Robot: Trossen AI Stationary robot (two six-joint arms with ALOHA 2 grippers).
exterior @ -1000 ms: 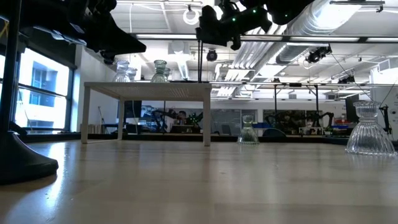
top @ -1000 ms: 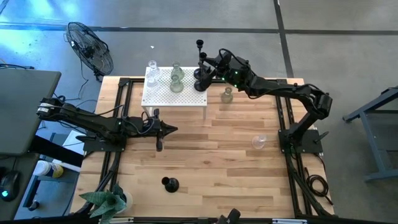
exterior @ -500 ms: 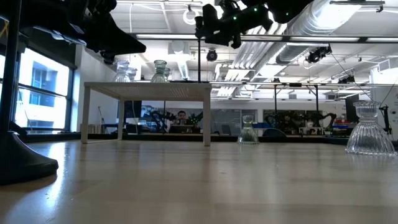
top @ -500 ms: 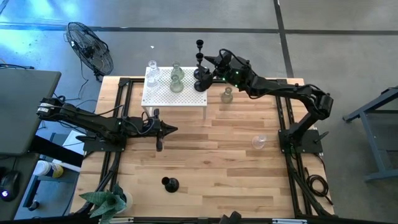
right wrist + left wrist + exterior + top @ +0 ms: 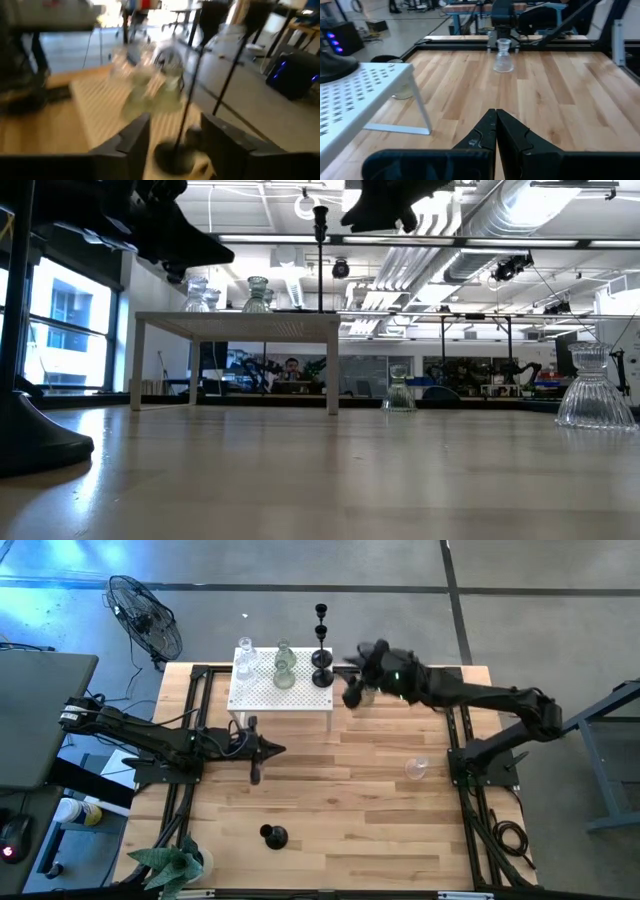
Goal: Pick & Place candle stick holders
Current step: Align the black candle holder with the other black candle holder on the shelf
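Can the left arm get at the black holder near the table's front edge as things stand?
Probably yes: the black holder stands alone on bare wood, nothing between it and the left gripper, which is shut and would have to open first.

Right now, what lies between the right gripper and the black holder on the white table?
Nothing: in the high view the right gripper stands apart from the black holder.

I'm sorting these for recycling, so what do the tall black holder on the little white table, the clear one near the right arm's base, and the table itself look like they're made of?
Tall black holder: probably metal, matte black; thin stem, round base.
Clear holder: looks like pressed glass; see-through, ribbed flared base.
White table: likely painted sheet metal, though plastic is possible; thin flat top with rows of holes.
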